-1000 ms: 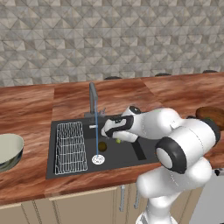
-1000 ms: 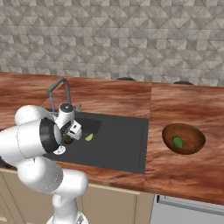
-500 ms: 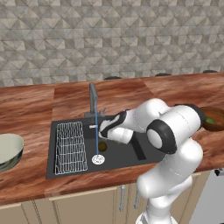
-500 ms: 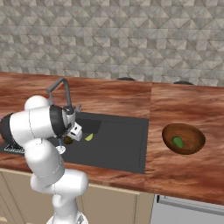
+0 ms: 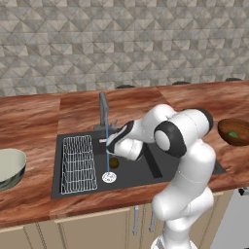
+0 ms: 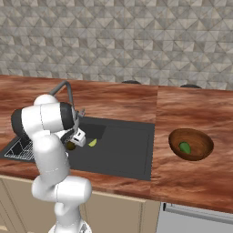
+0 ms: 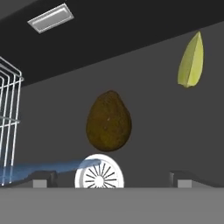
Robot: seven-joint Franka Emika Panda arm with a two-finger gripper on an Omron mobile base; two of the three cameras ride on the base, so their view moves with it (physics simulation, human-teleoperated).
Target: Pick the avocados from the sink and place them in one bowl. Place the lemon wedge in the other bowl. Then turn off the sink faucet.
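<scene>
The dark olive-brown avocado [image 7: 108, 121] lies on the sink [image 5: 131, 177] floor just beyond the round drain [image 7: 99, 171]. My gripper [image 7: 112, 180] hangs low over it, open, fingertips wide apart with nothing between them. The lemon wedge [image 7: 191, 61] lies farther off on the sink floor, also seen as a small lemon wedge [image 6: 92, 143] right of my hand. The bright green avocado [image 6: 184, 147] rests in the brown wooden bowl [image 6: 202, 152] on the right counter. The pale bowl [image 5: 9, 168] stands at the far left. The faucet [image 5: 103, 109] runs a thin blue stream onto the drain [image 5: 109, 177].
A white wire rack [image 5: 78, 163] fills the left part of the sink, close to my hand's left side. The sink's dark walls surround the gripper. Wooden counter [image 6: 191, 109] stretches to both sides, and the tiled wall stands behind.
The arm's elbow has risen and the hand has shifted left in the sink, closer to the dark avocado. The jaws stayed open; the fruits and bowls have not moved.
</scene>
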